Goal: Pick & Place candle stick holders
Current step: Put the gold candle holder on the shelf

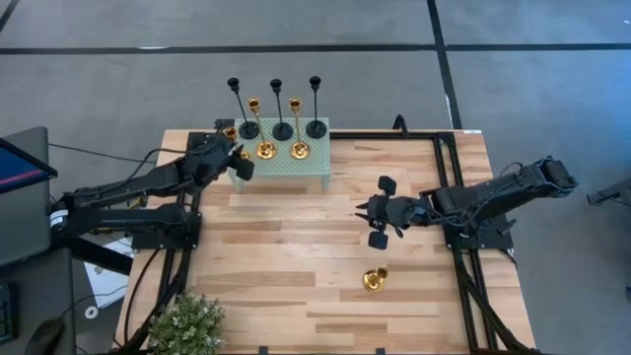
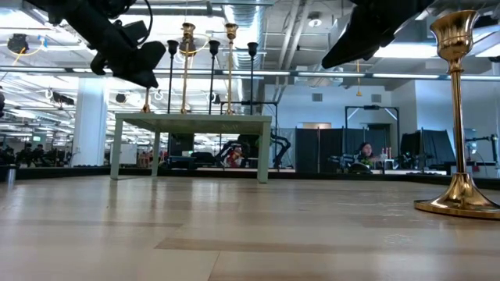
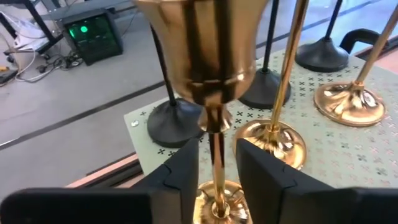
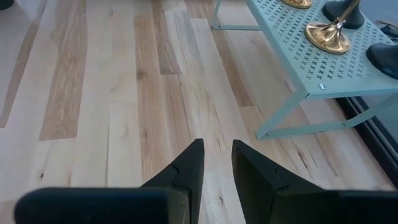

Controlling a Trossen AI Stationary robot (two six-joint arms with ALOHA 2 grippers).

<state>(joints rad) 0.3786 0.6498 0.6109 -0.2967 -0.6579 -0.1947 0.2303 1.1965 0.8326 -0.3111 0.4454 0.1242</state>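
A small pale green perforated stand (image 1: 325, 168) sits at the wooden table's (image 1: 296, 256) far edge; a leafy plant (image 1: 185, 323) occupies its near-left corner.

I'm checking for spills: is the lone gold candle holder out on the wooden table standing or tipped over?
Upright. The gold candle holder stands on its round base on the wooden table, stem vertical, cup on top.

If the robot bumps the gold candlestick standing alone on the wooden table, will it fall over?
Probably, if hit high up. The gold candlestick is tall on a thin stem, so it looks tippy, though its wide round base should help. Its shiny metal may be slippery, and once down it might roll.
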